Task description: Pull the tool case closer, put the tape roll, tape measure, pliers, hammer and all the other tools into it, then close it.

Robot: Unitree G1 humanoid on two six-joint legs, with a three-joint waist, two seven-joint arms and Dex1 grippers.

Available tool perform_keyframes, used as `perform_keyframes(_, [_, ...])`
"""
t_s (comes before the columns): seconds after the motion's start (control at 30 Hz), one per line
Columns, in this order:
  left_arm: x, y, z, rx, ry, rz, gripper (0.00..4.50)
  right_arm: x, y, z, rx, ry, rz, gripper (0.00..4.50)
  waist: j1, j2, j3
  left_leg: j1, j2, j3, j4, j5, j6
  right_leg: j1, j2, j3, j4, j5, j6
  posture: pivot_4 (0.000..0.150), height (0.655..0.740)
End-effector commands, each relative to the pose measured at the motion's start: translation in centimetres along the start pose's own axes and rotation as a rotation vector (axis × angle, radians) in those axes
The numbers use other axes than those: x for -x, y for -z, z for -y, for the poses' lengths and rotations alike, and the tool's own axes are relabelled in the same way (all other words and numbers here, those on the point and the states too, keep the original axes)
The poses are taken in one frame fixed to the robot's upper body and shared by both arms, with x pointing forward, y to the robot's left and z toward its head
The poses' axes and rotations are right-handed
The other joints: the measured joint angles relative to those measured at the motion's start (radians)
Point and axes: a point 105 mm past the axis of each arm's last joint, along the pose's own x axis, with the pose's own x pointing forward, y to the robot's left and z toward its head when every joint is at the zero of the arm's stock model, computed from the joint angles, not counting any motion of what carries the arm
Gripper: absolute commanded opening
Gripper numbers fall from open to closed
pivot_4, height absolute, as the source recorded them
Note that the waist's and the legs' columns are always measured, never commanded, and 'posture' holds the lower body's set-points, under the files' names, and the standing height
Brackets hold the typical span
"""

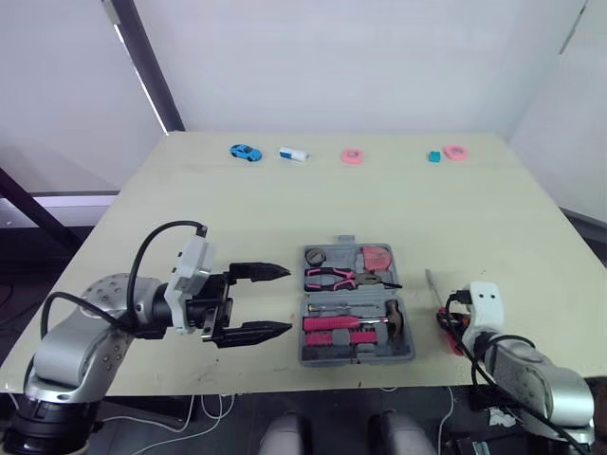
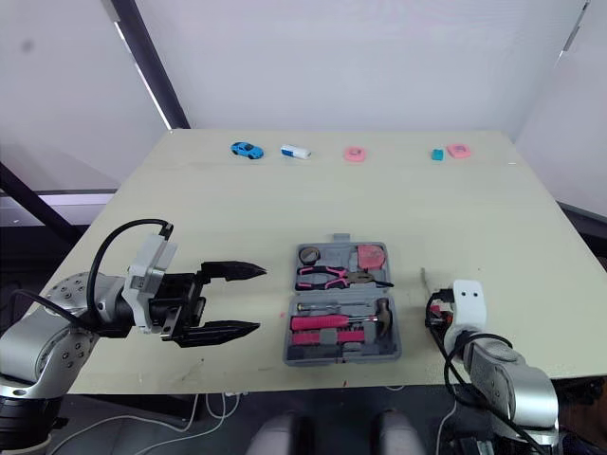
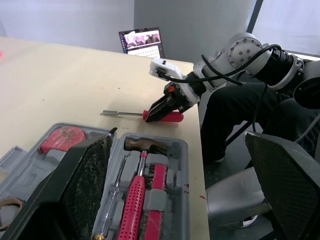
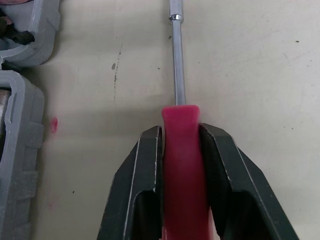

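Observation:
The grey tool case [image 1: 357,358] lies open near the table's front edge. Its far half holds a tape roll [image 1: 315,255], a pink tape measure [image 1: 377,257] and pink-handled pliers [image 1: 332,278]. The near half holds a hammer [image 1: 384,322] and pink-handled tools. A red-handled screwdriver [image 4: 181,165] lies on the table right of the case, shaft [image 1: 432,284] pointing away from me. My right gripper [image 4: 180,132] is shut on its handle. My left gripper [image 1: 288,300] hovers open just left of the case, fingers pointing at it, nothing between them.
Along the far edge of the table sit a blue toy car [image 1: 245,152], a white object [image 1: 293,153], two pink rolls [image 1: 353,156] [image 1: 456,152] and a small teal piece [image 1: 433,156]. A laptop [image 3: 141,41] stands beyond the table's right side.

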Motion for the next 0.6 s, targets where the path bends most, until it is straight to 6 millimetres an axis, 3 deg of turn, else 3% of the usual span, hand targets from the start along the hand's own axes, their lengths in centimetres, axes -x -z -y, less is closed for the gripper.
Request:
perform_keyframes(0.03, [-0.2, -0.5, 0.4, -0.043, 0.017, -0.004, 4.50, 0.3, -0.3, 0.3, 0.016, 0.010, 0.020, 2.35, 0.000, 0.000, 0.000, 0.000, 0.000, 0.000, 0.000, 0.000, 0.000, 0.000, 0.000, 0.000, 0.000, 0.000, 0.000, 0.150, 0.7395])
perform_keyframes(0.1, [-0.1, -0.4, 0.4, -0.041, 0.012, -0.005, 4.50, 0.6, -0.7, 0.4, 0.030, 0.003, 0.033, 3.13, 0.002, 0.000, 0.000, 0.000, 0.000, 0.000, 0.000, 0.000, 0.000, 0.000, 0.000, 0.000, 0.000, -0.001, 0.002, 0.150, 0.7395])
perform_keyframes(0.13, [0.0, -0.4, 0.4, -0.040, 0.011, -0.006, 4.50, 0.8, -0.9, 0.6, 0.039, 0.005, 0.041, 3.76, 0.002, 0.000, 0.000, 0.000, 0.000, 0.000, 0.000, 0.000, 0.000, 0.000, 0.000, 0.000, 0.000, -0.001, 0.002, 0.150, 0.7395])
perform_keyframes(0.2, [0.1, -0.3, 0.5, -0.038, 0.009, -0.007, 4.50, 1.2, -1.6, 1.2, 0.085, 0.028, 0.065, 4.39, 0.002, 0.000, 0.000, 0.000, 0.000, 0.000, 0.000, 0.000, 0.000, 0.000, 0.000, 0.000, 0.000, -0.001, 0.002, 0.150, 0.7395])
perform_keyframes(0.3, [0.2, -0.3, 0.5, -0.037, 0.006, -0.009, 4.50, 2.1, -2.7, 1.8, 0.200, 0.039, 0.109, 4.46, 0.001, 0.000, 0.000, 0.000, 0.000, 0.000, 0.000, 0.000, 0.000, 0.000, -0.001, 0.000, -0.001, -0.001, 0.002, 0.150, 0.7395])
perform_keyframes(0.43, [0.2, -0.1, 0.6, -0.032, 0.001, -0.009, 4.50, 3.4, -4.9, 0.9, 0.248, -0.079, 0.207, 4.46, -0.002, 0.000, 0.000, 0.000, 0.000, 0.000, -0.001, 0.000, 0.000, -0.001, 0.000, 0.000, -0.001, -0.001, 0.002, 0.150, 0.7395])
perform_keyframes(0.6, [0.0, -0.1, 0.5, -0.022, -0.006, -0.009, 4.50, 4.2, -5.2, 0.2, 0.378, -0.304, 0.170, 4.46, 0.002, 0.000, 0.000, 0.000, 0.001, 0.000, 0.000, 0.000, 0.000, -0.001, 0.001, 0.000, -0.001, -0.001, 0.002, 0.150, 0.7395])
